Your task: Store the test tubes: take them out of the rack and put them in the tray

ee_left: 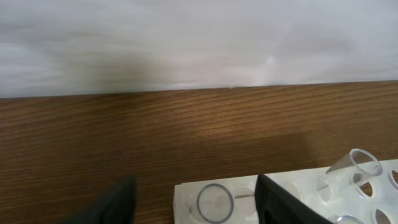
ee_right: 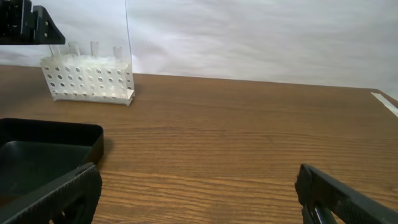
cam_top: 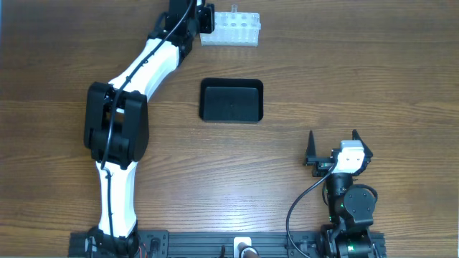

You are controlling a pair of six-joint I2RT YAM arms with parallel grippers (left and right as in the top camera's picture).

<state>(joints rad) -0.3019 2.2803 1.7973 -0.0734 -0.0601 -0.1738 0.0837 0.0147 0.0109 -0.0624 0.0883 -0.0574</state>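
The white test tube rack (cam_top: 229,30) stands at the table's far edge, with clear tubes (ee_right: 93,48) upright in it. My left gripper (cam_top: 206,18) hangs at the rack's left end and is open. In its wrist view the fingers (ee_left: 280,202) straddle the rack's end corner (ee_left: 249,190), where a clear tube (ee_left: 214,202) sits in a hole; another tube (ee_left: 357,165) leans farther along. The black tray (cam_top: 231,100) lies in front of the rack with nothing visible in it. My right gripper (cam_top: 333,147) is open near the front right, away from both.
A white backdrop rises right behind the rack at the table's far edge. Bare wood lies between the tray (ee_right: 37,155) and the right gripper (ee_right: 199,211). The left arm's body stretches diagonally across the left half of the table.
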